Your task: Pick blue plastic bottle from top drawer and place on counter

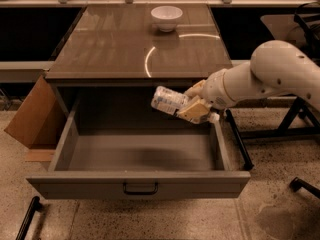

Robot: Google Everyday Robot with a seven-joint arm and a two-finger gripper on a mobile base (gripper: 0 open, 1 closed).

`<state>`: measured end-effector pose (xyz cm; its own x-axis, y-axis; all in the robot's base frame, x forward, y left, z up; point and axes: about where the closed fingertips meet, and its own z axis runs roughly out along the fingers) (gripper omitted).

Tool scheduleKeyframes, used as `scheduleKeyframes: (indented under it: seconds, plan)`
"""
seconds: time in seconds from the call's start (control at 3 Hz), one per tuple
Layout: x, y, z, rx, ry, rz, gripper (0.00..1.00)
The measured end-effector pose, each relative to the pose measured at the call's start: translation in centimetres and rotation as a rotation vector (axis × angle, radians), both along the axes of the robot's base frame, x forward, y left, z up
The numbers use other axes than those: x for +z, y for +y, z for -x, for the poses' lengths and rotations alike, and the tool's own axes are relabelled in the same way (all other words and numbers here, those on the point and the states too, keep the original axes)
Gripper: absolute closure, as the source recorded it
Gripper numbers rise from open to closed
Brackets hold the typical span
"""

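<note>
The blue plastic bottle (pixel 168 100) lies sideways in my gripper (pixel 194 107), lifted clear of the drawer floor, in front of the counter's front edge. Its white cap (pixel 214 117) points right. My gripper is shut on the bottle's cap end, with the white arm (pixel 260 79) reaching in from the right. The top drawer (pixel 140 154) is pulled fully open below, its grey interior bare. The counter (pixel 115 44) lies just behind and above the bottle, showing a curved light reflection.
A white bowl (pixel 166 17) stands at the far middle of the counter. A cardboard box (pixel 35 119) leans on the cabinet's left side. Dark chair legs (pixel 280 129) stand on the floor at the right. The drawer's dark handle (pixel 140 188) faces front.
</note>
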<state>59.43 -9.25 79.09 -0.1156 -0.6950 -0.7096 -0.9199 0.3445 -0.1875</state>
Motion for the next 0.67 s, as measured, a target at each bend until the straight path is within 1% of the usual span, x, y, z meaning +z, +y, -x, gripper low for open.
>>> scheduleKeyframes:
  seconds: [0.33,0.67]
  plan:
    - [3.48,-2.29,0.0,-0.003,-0.045,-0.009,1.0]
    - [3.48,-2.29,-0.01,-0.003,-0.045,-0.009,1.0]
